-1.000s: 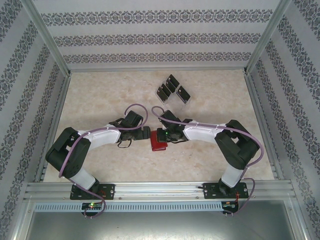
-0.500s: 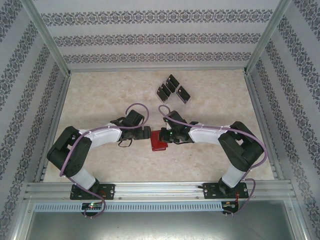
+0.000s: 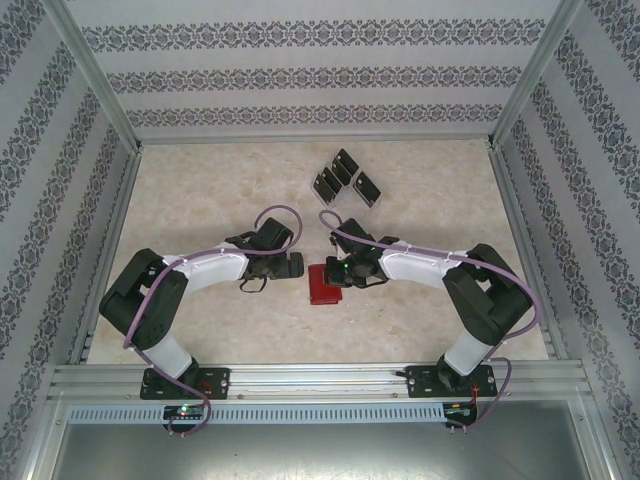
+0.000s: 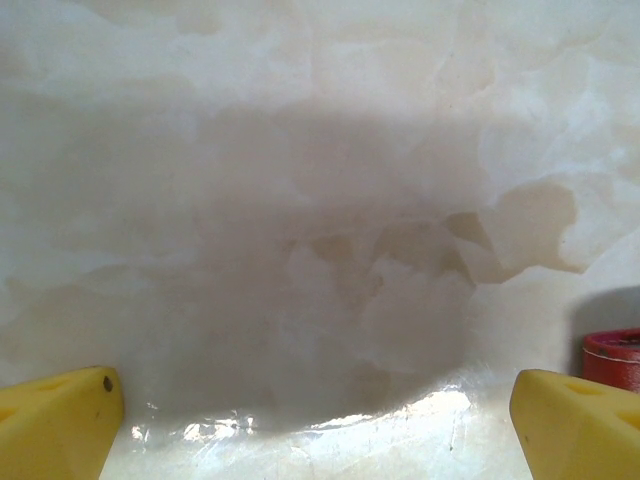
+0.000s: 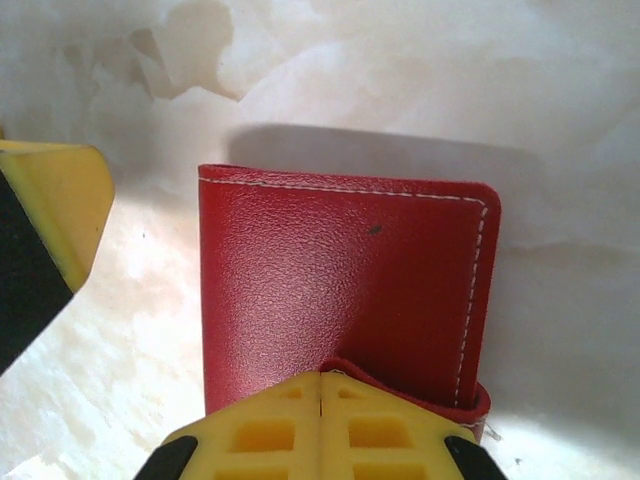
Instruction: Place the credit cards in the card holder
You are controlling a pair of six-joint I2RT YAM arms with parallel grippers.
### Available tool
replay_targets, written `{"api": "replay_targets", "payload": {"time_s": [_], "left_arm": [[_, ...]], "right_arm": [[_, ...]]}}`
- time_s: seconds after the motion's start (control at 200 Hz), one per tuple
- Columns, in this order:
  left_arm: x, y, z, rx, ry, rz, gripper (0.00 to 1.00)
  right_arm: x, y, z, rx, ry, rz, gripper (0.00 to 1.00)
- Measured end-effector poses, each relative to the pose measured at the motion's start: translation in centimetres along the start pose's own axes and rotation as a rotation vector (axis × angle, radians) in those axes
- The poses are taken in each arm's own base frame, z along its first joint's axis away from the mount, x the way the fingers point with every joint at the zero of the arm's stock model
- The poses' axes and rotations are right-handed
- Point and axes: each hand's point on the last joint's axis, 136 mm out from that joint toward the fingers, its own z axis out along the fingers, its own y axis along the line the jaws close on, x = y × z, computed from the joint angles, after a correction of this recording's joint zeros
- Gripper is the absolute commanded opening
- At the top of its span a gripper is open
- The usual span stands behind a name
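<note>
- The right fingers [image 5: 296,400] were pressed tight together, with no gap between them. Their tips touched the near edge of the card holder [image 5: 340,270], where a bit of red curled up against them. It could not be told whether they pinched that bit or only pushed on it.
- The left fingers [image 4: 60,420] were spread wide apart and held nothing. Under them lay bare table [image 4: 320,200].
- The card holder lay flat and closed near the middle of the table, between the two arms. Seen from above, the right fingers were over its upper right part. The left fingers hung just beside it on its left, not touching it.
- The credit cards [image 3: 345,180] stood in a small bunch at the far side of the table, well apart from the card holder. No card was near it.
- The right fingers were probably shut so that their thin tip could get at the edge and lift the flap, or pin the card holder down.
- The left fingers were probably open and close by so that they could grab the other side and help.
- The card holder needed to be opened before any card could go in, so the job looked hardly begun.
- The card holder looked light and smooth, so a push could make it slide on the shiny table.
</note>
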Motion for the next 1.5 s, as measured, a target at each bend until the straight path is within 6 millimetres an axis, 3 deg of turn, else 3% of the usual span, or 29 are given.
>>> {"api": "replay_targets", "payload": {"time_s": [0.395,1.499], "left_arm": [[0.1,-0.1,0.1,-0.021,0.003,0.013,1.0],[0.1,-0.1,0.3,-0.039,0.011,0.02,1.0]], "right_arm": [[-0.2,0.2,-1.8,-0.006,-0.016,0.008,0.0],[0.4,0.0,-0.5,-0.017,0.027,0.016,0.0]]}}
